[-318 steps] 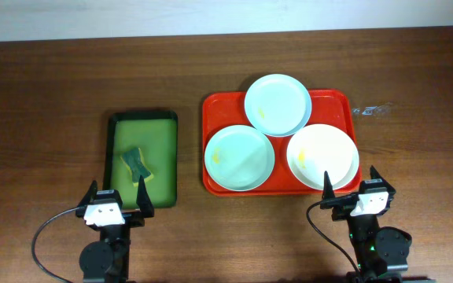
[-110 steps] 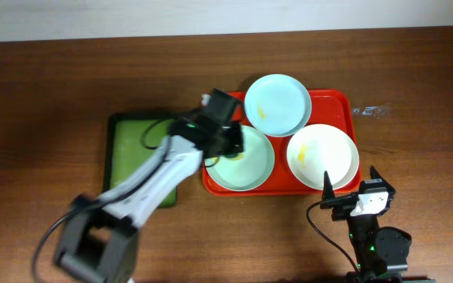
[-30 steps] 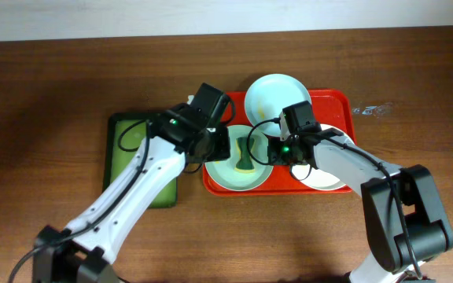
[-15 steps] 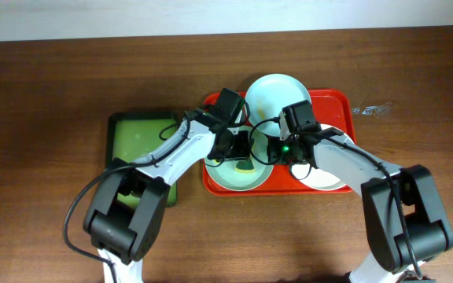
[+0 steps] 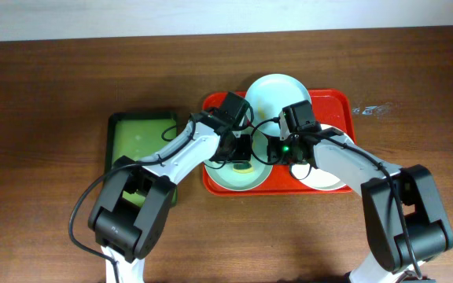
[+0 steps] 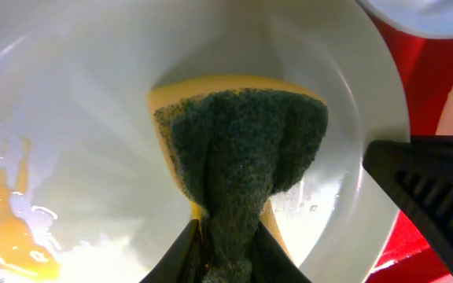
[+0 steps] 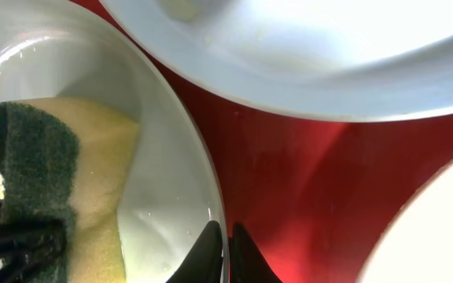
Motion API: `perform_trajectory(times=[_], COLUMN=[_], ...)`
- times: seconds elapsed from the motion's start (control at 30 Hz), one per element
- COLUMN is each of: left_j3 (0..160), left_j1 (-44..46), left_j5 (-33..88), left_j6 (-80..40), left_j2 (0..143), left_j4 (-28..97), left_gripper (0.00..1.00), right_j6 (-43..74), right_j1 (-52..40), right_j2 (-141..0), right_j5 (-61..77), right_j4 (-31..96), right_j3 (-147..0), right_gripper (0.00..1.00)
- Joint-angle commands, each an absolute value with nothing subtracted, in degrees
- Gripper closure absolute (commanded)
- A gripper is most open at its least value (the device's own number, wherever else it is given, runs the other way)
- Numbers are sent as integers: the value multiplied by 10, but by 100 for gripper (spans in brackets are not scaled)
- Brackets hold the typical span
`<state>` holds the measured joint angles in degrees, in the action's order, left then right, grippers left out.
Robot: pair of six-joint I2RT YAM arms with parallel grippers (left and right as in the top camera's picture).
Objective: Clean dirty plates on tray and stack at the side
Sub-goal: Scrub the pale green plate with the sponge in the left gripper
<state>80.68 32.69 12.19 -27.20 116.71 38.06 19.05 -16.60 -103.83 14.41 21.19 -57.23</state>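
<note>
1. The green tray [image 5: 136,134] sits on the table just left of the red tray [image 5: 338,106].
2. My left gripper [image 5: 241,151] is clamped on the sponge [image 6: 238,149]. Its dark green face points at the wrist camera, and it rests in the front blue plate [image 5: 225,174] near a yellow smear [image 6: 6,244].
3. My right gripper [image 7: 225,240] pinches that plate's right rim, fingers almost together.
4. The back blue plate [image 5: 278,93] overlaps the red tray's far rim.
5. The white plate [image 5: 333,179] lies in the red tray's right front corner.
</note>
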Motion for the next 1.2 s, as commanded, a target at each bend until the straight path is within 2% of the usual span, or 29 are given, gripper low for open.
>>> perform_trajectory(times=[0.0, 0.07, 0.13, 0.3, 0.37, 0.47, 0.67, 0.73, 0.83, 0.93, 0.97, 1.17], left_j3=[795, 795, 795, 795, 795, 795, 802, 821, 884, 889, 885, 802], left_j1=[328, 335, 346, 356, 356, 355, 345, 336, 326, 315, 316, 318], left_j5=[93, 123, 122, 62, -2, -160, -219, -202, -71, 94, 114, 26], left_j6=[-267, -267, -267, -267, -267, -267, -267, -267, -267, -267, -267, -270], left_j2=[1173, 1173, 1173, 1173, 1173, 1173, 1173, 1173, 1173, 1173, 1173, 1173], left_j4=[385, 376, 368, 372, 392, 445, 460, 468, 482, 453, 448, 419], left_gripper=[79, 64, 62, 99, 100, 100, 100, 100, 100, 100, 100, 100], right_j6=[189, 189, 189, 189, 189, 189, 189, 189, 189, 189, 189, 189], right_j1=[-168, -168, -168, -168, -168, -168, -168, -168, -168, -168, -168, -168], right_j2=[-1044, -1044, -1044, -1044, -1044, -1044, -1044, -1044, -1044, -1044, -1044, -1044], right_j5=[148, 148, 148, 148, 148, 148, 147, 147, 145, 143, 143, 144], right_j4=[211, 211, 211, 212, 212, 212, 212, 211, 211, 210, 209, 209], right_j3=[-587, -587, -587, -587, -587, -587, -587, -587, -587, -587, -588, -588], right_gripper=[92, 92, 92, 92, 92, 92, 92, 92, 92, 92, 92, 92])
